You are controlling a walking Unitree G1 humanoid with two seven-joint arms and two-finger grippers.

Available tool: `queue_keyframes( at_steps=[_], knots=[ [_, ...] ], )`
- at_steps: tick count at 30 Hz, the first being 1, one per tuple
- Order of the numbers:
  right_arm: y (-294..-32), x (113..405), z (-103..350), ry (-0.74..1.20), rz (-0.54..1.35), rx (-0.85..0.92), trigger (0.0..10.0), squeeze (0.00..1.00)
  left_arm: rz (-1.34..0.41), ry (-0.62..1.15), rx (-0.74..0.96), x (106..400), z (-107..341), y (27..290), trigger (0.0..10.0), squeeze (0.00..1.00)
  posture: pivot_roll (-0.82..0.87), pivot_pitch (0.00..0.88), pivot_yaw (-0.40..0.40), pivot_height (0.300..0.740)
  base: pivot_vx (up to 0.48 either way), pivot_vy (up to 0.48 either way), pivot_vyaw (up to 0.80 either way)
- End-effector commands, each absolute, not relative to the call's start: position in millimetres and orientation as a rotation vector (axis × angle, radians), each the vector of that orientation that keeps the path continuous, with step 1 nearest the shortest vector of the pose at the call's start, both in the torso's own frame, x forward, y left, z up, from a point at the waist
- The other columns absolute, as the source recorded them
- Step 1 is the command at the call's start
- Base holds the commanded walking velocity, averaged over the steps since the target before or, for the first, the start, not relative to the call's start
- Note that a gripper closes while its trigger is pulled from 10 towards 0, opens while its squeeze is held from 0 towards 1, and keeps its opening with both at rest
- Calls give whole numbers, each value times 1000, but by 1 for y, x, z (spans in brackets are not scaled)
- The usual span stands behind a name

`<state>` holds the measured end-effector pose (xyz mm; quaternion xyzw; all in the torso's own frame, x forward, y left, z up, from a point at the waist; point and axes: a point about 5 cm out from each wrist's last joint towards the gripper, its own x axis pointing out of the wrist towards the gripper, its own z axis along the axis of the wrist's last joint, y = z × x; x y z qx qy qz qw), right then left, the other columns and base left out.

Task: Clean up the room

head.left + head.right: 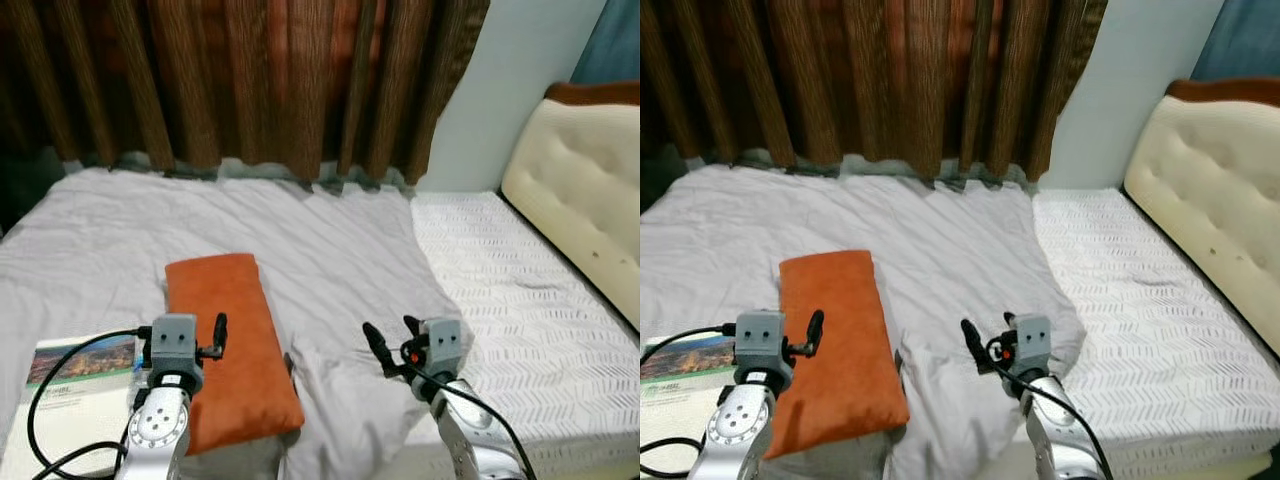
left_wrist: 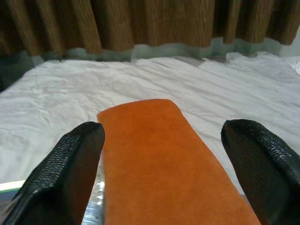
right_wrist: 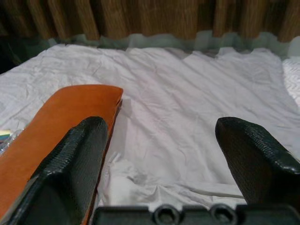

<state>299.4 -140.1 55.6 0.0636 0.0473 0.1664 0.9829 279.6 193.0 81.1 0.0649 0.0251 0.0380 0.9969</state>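
An orange pillow (image 1: pixel 228 345) lies lengthwise on a crumpled grey sheet (image 1: pixel 320 240) that covers the bed. My left gripper (image 1: pixel 186 330) hovers well up over the pillow's near half, open, with its black fingers (image 2: pixel 70 164) wide on either side of the pillow in the left wrist view. My right gripper (image 1: pixel 392 338) is open over a fold of the sheet, to the right of the pillow, and holds nothing. In the right wrist view the pillow (image 3: pixel 56 122) lies off to one side of that gripper.
A magazine with a landscape cover (image 1: pixel 75 375) lies at the near left, beside the pillow. A white patterned mattress cover (image 1: pixel 520 320) takes up the right side, against a cream tufted headboard (image 1: pixel 585 190). Brown curtains (image 1: pixel 250 80) hang behind the bed.
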Motion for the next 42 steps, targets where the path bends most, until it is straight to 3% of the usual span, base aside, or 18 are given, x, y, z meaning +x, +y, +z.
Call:
queue_keyframes(
  at_steps=[1, 11, 14, 19, 29, 42],
  knots=[
    [-139, 300, 54, 107, 342, 139, 10000, 0, 82, 58, 151, 282, 82, 197, 10000, 0, 107, 0, -82, 740, 0, 480, 0],
    [-139, 299, 54, 106, 348, 166, 10000, 0, 65, 63, 147, 283, 83, 195, 10000, 0, 104, 0, -75, 740, 0, 480, 422],
    [-140, 299, 54, 102, 333, 182, 10000, 0, 69, 73, 215, 285, 83, 195, 10000, 0, 102, 0, -74, 740, 0, 465, 0],
    [-140, 299, 55, 93, 338, 160, 10000, 0, 66, 95, 237, 288, 80, 195, 10000, 0, 100, 0, -72, 740, 0, 0, 0],
    [-140, 298, 54, 102, 335, 153, 10000, 0, 61, 88, 212, 289, 81, 193, 10000, 0, 92, 0, -69, 740, 452, 0, -560],
    [-137, 296, 53, 114, 376, 153, 10000, 0, 103, 100, 134, 285, 77, 193, 10000, 0, 90, 0, -76, 740, 471, 24, 0]
  ],
)
